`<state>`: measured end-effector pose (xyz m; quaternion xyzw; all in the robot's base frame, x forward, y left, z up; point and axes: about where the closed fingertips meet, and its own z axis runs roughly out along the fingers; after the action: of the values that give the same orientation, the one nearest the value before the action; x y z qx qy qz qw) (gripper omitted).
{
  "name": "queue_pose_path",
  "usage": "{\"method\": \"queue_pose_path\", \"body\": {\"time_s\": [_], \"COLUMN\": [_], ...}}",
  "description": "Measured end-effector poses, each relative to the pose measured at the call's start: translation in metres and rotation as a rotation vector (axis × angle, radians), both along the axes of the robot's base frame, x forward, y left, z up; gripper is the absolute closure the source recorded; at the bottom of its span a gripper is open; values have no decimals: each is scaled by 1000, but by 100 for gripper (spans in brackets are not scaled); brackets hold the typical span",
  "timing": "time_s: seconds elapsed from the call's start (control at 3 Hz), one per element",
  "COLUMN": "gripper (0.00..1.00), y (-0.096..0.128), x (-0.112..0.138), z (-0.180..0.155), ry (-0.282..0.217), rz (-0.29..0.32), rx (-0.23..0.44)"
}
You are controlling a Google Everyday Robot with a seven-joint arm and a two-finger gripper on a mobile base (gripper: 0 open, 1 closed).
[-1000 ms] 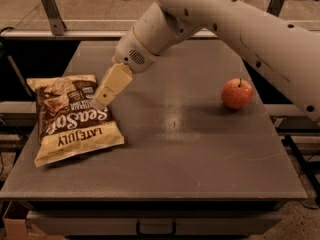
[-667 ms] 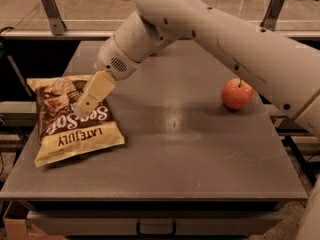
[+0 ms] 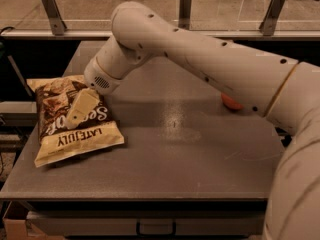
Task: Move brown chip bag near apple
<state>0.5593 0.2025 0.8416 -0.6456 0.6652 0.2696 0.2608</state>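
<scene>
The brown chip bag (image 3: 70, 121) lies flat at the left edge of the grey table (image 3: 175, 164), its cream "LATE JULY" end toward the front. My gripper (image 3: 80, 111) reaches down from the arm over the middle of the bag, its cream finger lying over the dark lettering. The apple (image 3: 231, 103) is on the right side of the table, mostly hidden behind my arm; only a small red-orange sliver shows.
My big white arm (image 3: 210, 69) crosses the table from the right front to the left. A metal rail with upright posts (image 3: 50, 6) runs behind the table. A cardboard box (image 3: 15, 226) sits on the floor at the front left.
The gripper has moved left and down, from the bag's right edge to over its middle. The arm has swung across and now covers most of the apple.
</scene>
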Motion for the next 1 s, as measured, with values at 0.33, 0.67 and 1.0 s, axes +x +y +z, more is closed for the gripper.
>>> {"method": "queue_pose_path", "body": {"time_s": [0.33,0.67,1.0], "gripper": [41,65,87], "y": [-7,-7,-7], "x": [13,13,13], "z": [-18,-11,-5], "ry": [-2,-1,-2], "rz": [-52,-52,-53], "rx": [-35,-35,-35]}}
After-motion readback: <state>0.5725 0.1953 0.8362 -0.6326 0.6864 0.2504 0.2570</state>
